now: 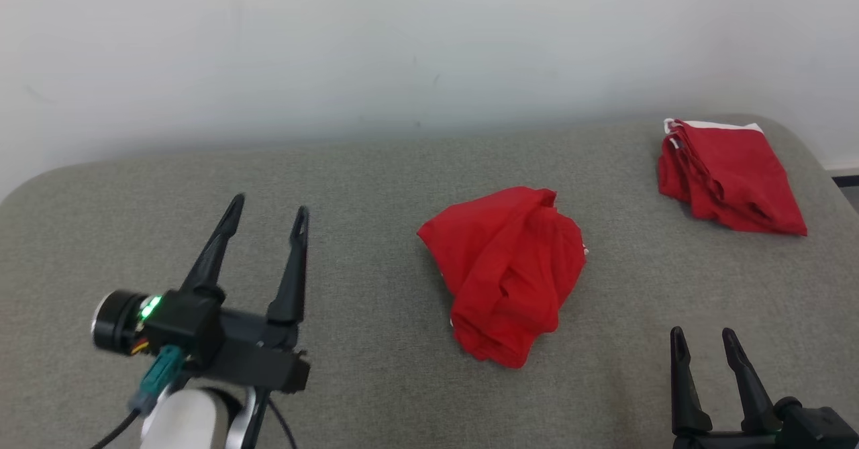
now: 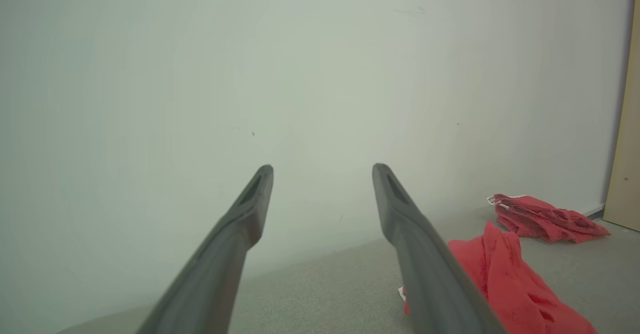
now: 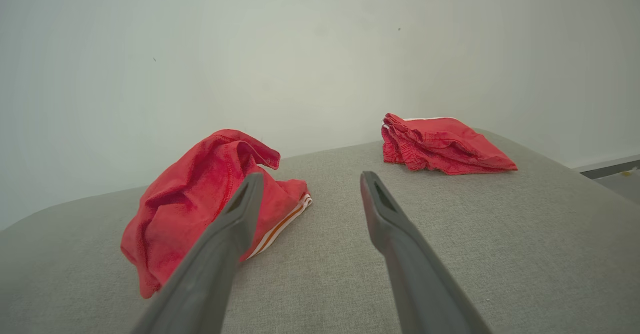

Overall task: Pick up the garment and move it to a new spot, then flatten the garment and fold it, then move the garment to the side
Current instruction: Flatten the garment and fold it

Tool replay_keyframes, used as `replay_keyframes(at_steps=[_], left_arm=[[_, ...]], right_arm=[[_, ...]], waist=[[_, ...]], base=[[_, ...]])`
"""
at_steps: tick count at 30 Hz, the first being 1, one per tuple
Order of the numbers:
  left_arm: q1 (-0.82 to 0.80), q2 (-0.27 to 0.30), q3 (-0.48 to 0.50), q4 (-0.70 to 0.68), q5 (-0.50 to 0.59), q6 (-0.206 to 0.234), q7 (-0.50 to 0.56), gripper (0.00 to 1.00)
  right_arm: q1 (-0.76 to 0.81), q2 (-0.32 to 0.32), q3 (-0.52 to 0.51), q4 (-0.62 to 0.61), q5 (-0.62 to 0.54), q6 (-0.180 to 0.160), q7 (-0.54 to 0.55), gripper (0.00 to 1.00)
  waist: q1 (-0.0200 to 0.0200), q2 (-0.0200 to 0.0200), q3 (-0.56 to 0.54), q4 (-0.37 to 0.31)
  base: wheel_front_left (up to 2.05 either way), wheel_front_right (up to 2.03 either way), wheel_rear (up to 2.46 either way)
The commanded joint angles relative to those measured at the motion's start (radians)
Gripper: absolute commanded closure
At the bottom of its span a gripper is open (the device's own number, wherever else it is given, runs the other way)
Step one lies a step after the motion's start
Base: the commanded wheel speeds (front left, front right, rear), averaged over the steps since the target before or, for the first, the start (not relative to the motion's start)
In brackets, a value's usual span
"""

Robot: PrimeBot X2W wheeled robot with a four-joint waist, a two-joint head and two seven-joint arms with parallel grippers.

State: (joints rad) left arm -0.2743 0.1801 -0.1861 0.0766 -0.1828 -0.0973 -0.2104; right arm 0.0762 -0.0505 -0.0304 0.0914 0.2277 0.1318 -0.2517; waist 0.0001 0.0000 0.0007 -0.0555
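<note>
A crumpled red garment lies in a heap near the middle of the grey padded table. The right wrist view shows that garment with a white and orange striped hem, left of my right fingers. In the left wrist view the garment is at the lower right. My left gripper hovers open well to the garment's left, nothing between its fingers. My right gripper is open at the lower right, in front of and to the right of the heap, also empty.
A second red garment with white trim lies folded at the table's far right corner, also seen as a folded pile in the right wrist view. A pale wall stands close behind the table. The table's rounded right edge drops to the floor.
</note>
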Motion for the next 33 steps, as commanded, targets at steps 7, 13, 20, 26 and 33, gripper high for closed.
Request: replay_keyframes(at_steps=[7,13,20,26,33], left_arm=[[-0.178,-0.046,-0.129,0.097,0.003,-0.026,0.023,0.00],[-0.238,-0.065,-0.224,0.203,-0.020,-0.032,0.035,0.00],[-0.246,-0.059,-0.324,0.309,-0.039,-0.032,0.075,0.00],[-0.238,-0.044,-0.384,0.380,-0.065,-0.033,0.127,0.00],[-0.240,-0.033,-0.397,0.466,-0.088,-0.030,0.127,1.00]], right_arm=[[-0.031,0.000,0.009,0.008,0.010,-0.002,-0.008,0.00],[-0.047,0.000,0.012,0.015,0.022,-0.002,-0.012,0.00],[-0.066,0.000,0.015,0.026,0.038,-0.002,-0.014,0.00],[-0.076,0.000,0.014,0.019,0.047,-0.002,-0.014,0.00],[-0.082,0.000,0.013,0.015,0.043,-0.002,-0.014,0.00]], waist=[[-0.0001,0.0000,0.068,-0.107],[-0.0001,0.0000,0.107,-0.164],[-0.0001,0.0000,0.139,-0.196],[-0.0001,0.0000,0.148,-0.204],[-0.0001,0.0000,0.141,-0.216]], base=[[0.00,0.00,0.00],[0.00,0.00,0.00],[0.00,0.00,0.00],[0.00,0.00,0.00],[0.00,0.00,0.00]])
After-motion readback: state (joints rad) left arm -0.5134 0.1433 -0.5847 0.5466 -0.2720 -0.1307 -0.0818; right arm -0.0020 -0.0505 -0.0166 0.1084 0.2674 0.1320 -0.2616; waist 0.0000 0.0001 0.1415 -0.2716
